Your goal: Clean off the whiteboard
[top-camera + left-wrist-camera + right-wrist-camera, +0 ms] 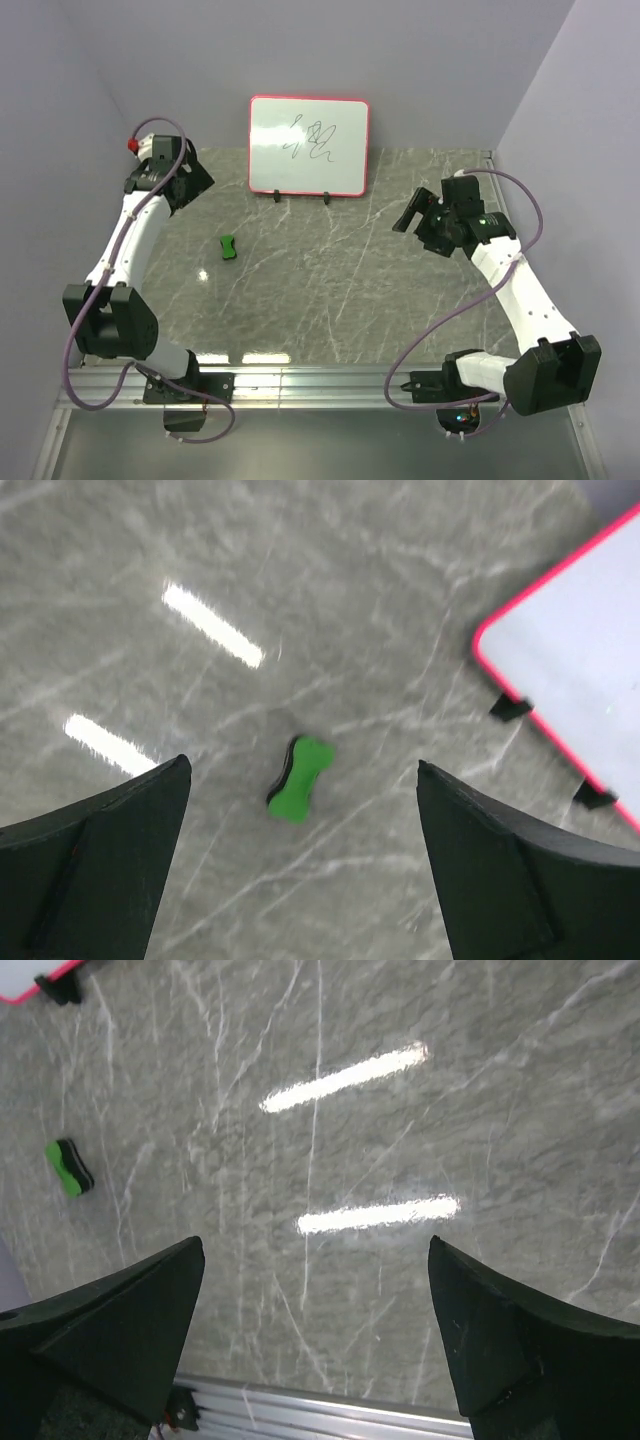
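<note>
Jaws on both arms gape empty; a clumsy pinch could skid the green eraser [230, 246], at seven o'clock from the whiteboard [309, 146], across the glossy surface [330, 290].

walls: plain pale lilac panels [420, 60] on three sides
bench: grey marble-pattern top [330, 290], white veins, metal rail [300, 382] along near edge
light: two bright strip reflections [345, 1077]

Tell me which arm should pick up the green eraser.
Left. The eraser lies centred below the open left pincer in its wrist view; the right pincer, also open, sees it far off at its view's edge.
</note>
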Robot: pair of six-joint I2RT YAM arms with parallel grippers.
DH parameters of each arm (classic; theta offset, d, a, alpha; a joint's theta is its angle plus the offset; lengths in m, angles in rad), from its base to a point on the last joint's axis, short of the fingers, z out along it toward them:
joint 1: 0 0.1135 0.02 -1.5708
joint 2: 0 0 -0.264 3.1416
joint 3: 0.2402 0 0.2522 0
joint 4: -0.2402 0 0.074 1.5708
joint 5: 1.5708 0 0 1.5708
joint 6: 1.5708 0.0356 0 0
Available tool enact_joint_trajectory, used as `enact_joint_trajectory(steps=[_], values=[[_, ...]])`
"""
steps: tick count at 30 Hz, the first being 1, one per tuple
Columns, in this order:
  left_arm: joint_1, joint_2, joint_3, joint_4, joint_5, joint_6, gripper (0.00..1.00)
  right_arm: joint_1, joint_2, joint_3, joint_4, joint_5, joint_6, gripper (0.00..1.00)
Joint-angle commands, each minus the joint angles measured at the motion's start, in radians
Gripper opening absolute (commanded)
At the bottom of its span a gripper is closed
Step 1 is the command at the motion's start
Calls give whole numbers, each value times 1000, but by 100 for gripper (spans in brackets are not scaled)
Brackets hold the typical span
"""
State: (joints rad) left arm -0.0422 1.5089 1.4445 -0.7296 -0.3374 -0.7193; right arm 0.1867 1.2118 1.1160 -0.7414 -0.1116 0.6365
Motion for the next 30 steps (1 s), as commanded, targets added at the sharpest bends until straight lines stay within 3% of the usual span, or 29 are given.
enact_joint_trajectory(steps=[1,6,9,12,20,27,30], values=[[-1,-68,-51,-97,101,9,99,20,-34,53,-79,-46,-46,100],[-70,-107,-240,-59,126,26,99,39,-95,19,-110,-71,-103,100],[-111,-72,-314,-13,123,50,89,51,-126,-10,-104,-82,-98,100],[-151,-21,-334,39,91,83,86,54,-164,-57,-79,-120,-89,100],[-156,187,-233,105,63,149,78,54,-161,-15,-113,-100,-107,99],[-154,379,-122,147,67,185,64,54,-92,73,-104,-89,-109,99],[-153,416,-111,144,57,181,53,51,-40,123,-119,-56,-123,99]])
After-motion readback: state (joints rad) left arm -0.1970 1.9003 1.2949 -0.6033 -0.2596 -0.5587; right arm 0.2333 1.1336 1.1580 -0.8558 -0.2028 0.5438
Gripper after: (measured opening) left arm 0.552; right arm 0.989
